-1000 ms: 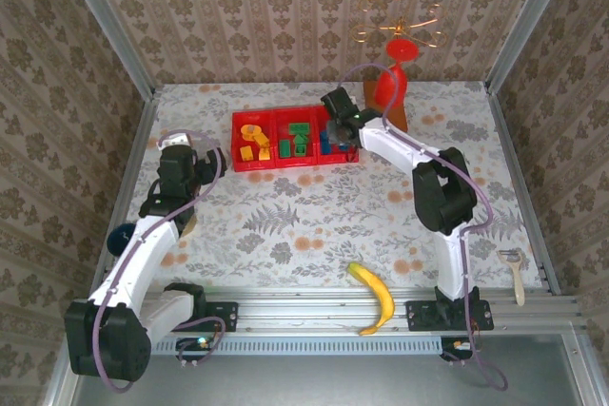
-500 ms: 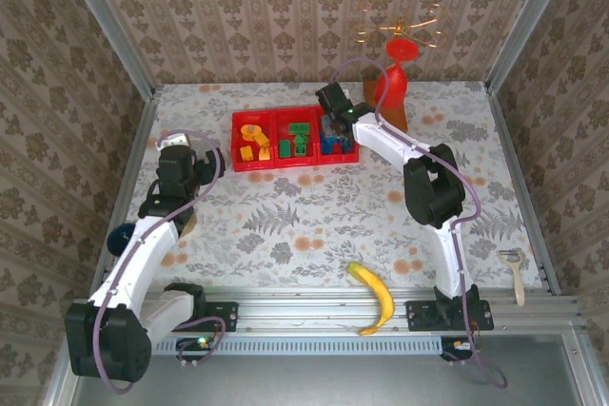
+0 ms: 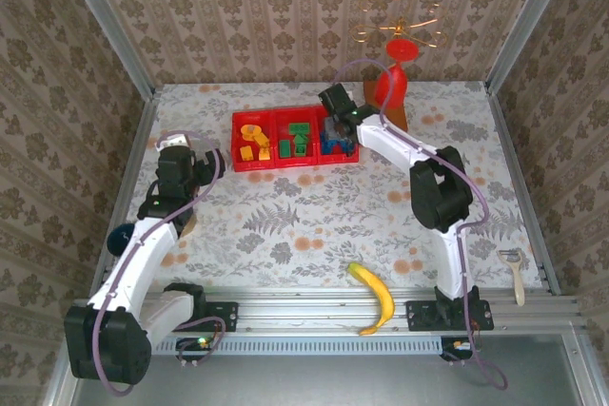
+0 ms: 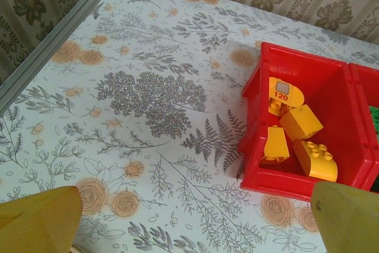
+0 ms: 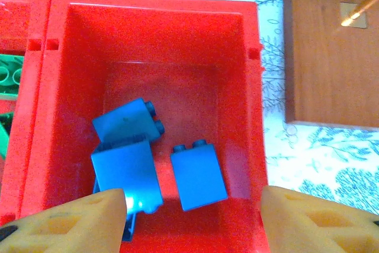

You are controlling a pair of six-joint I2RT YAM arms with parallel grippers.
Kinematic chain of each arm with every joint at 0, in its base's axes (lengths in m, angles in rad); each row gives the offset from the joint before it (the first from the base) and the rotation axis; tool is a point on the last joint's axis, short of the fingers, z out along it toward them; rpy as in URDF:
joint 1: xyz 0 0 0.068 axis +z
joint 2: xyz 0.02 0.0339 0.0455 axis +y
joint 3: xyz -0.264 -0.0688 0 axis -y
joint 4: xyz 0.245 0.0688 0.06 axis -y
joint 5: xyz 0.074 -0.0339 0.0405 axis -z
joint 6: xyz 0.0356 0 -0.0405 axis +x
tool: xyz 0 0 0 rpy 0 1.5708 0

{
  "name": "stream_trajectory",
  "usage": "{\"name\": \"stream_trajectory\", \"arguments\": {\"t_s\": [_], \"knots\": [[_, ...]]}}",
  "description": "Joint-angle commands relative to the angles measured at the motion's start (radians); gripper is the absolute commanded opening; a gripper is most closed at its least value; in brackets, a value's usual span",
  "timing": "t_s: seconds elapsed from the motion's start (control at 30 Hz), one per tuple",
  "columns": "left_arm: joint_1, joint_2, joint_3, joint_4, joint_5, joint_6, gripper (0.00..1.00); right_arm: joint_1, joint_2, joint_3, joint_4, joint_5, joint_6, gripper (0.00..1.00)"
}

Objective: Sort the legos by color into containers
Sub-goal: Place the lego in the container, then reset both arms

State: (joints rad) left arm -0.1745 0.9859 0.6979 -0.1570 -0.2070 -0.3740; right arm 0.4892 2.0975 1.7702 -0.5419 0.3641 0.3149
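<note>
The right gripper (image 5: 198, 232) hangs over the right-hand compartment of a bright red rectangular plastic tray (image 3: 276, 165), its yellow fingers spread apart with nothing between them. The left gripper (image 4: 192, 226) hovers above the table (image 3: 314, 221) off the tray's left end, jaws wide and empty as well.

The table is covered in a pale floral cloth. The tray sits toward its far side, its three square compartments running left to right. Just beside the tray's right end stands a red goblet-shaped piece (image 3: 390, 87) on a flat wooden base (image 5: 331, 45), apart from the tray wall by a strip of cloth. A long yellow banana (image 3: 374, 297) lies at the near edge, close to the right arm's base and well apart from the tray.

All the bricks in view lie inside the tray, sorted by colour:
- orange-yellow plastic bricks (image 4: 299, 122) in the left compartment (one bears the number 120)
- green plastic bricks (image 3: 297, 140) in the middle one
- blue plastic bricks (image 5: 195, 176) in the right one, four showing, three of them overlapping against the left wall
</note>
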Motion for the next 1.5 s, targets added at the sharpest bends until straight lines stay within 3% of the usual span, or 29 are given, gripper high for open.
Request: {"name": "stream_trajectory", "arguments": {"t_s": [0.0, 0.63, 0.8, 0.9, 1.17, 1.47], "knots": [[0.009, -0.026, -0.003, -0.014, -0.016, 0.006, 1.0, 0.005, -0.107, -0.054, 0.0, 0.032, 0.019, 0.63], [0.009, -0.129, -0.052, -0.017, -0.023, 0.011, 1.0, 0.003, -0.579, -0.562, 0.089, 0.16, 0.123, 0.75], [0.009, -0.169, -0.094, -0.016, -0.031, 0.016, 1.0, -0.005, -0.747, -0.714, 0.084, 0.239, 0.162, 0.86], [0.009, -0.186, -0.125, -0.002, -0.032, 0.027, 1.0, -0.022, -0.846, -0.808, 0.088, 0.272, 0.191, 0.99], [0.009, -0.195, -0.262, 0.193, -0.066, 0.113, 1.0, -0.144, -1.049, -1.022, 0.134, 0.273, 0.244, 1.0], [0.043, -0.032, -0.288, 0.376, -0.103, 0.242, 1.0, -0.241, -1.055, -1.112, 0.246, 0.293, 0.2, 1.0]]}}
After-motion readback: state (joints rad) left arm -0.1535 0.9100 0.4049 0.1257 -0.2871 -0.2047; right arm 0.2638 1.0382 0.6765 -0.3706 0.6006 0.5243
